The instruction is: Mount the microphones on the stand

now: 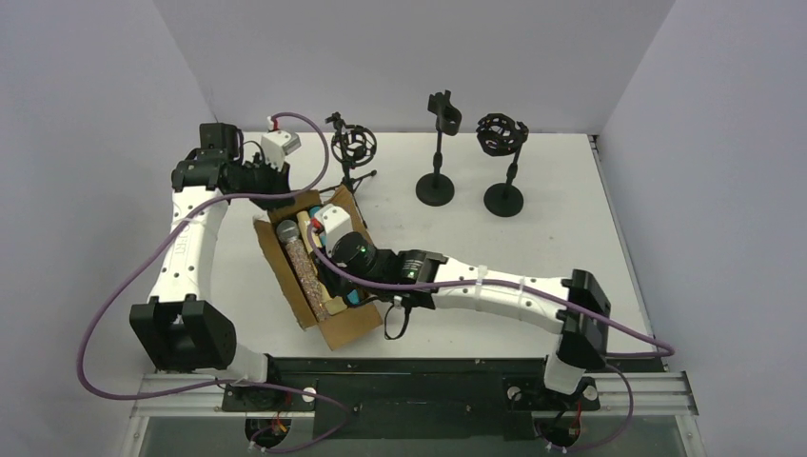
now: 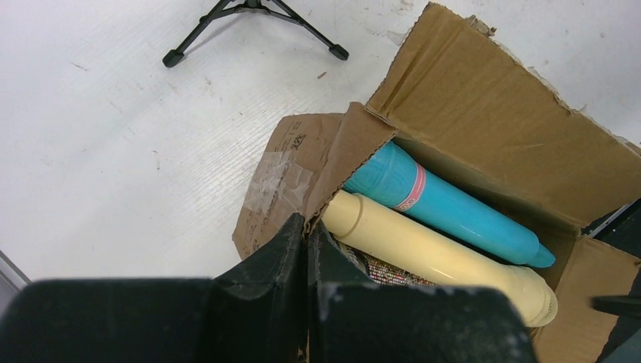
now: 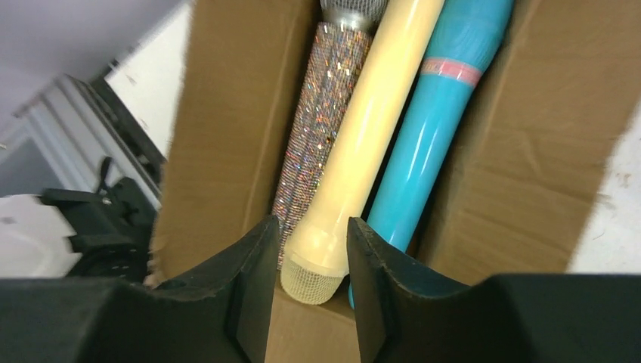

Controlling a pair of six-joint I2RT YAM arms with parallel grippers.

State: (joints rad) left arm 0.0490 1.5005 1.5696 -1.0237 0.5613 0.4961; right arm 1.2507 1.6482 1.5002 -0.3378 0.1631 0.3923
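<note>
My right claw (image 3: 311,224), jaws apart, is above the mesh head of the cream microphone (image 3: 363,136), which lies between the glittery microphone (image 3: 321,113) and the teal microphone (image 3: 431,128) in the cardboard box (image 3: 521,151) on the desk (image 2: 113,136). My left claw (image 2: 306,231), fingers pressed together, sits at a box flap.

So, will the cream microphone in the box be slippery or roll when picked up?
The cream microphone looks like a straight, hard tube, so probably stiff. Its smooth body may slip in a grip. Being round, it would likely roll.

Bright, even light; slight wrist-view blur
</note>
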